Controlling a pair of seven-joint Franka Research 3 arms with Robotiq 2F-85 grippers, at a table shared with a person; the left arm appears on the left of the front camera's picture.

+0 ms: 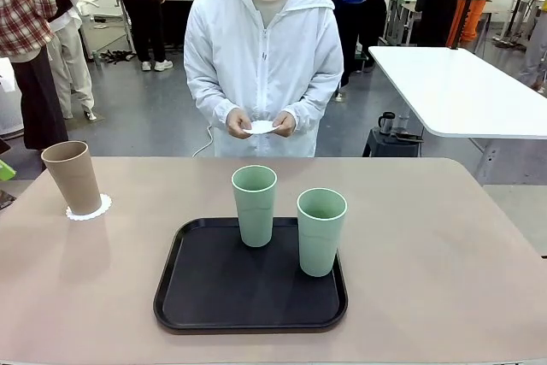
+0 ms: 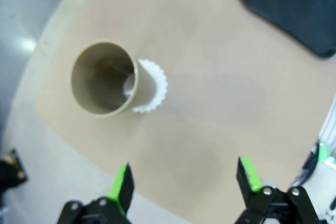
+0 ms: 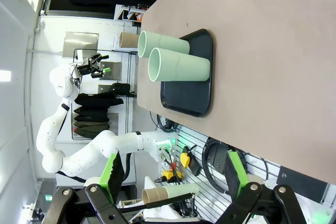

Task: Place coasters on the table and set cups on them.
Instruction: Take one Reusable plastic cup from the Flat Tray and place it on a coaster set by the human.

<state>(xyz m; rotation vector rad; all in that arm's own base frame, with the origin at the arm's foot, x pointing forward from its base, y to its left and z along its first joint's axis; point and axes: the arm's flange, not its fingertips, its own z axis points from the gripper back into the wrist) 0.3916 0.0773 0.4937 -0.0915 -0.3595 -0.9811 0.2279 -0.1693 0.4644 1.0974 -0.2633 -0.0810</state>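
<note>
A tan-brown cup (image 1: 75,177) stands upright on a white lacy coaster (image 1: 89,208) at the far left of the beige table (image 1: 427,254). Two pale green cups (image 1: 255,204) (image 1: 321,231) stand upright on the black tray (image 1: 248,301). At the far side, a person holds another white coaster (image 1: 261,127) in both hands. My left gripper (image 2: 185,174) hangs open above the table, looking down into the tan cup (image 2: 104,78) and its coaster (image 2: 152,85). My right gripper (image 3: 173,167) is open and empty, well away from the green cups (image 3: 178,66).
The tray's corner (image 2: 294,3) lies off to one side of the left gripper. A white table (image 1: 453,91) stands behind on the right, and several people stand farther back. Bare tabletop spreads right of and in front of the tray.
</note>
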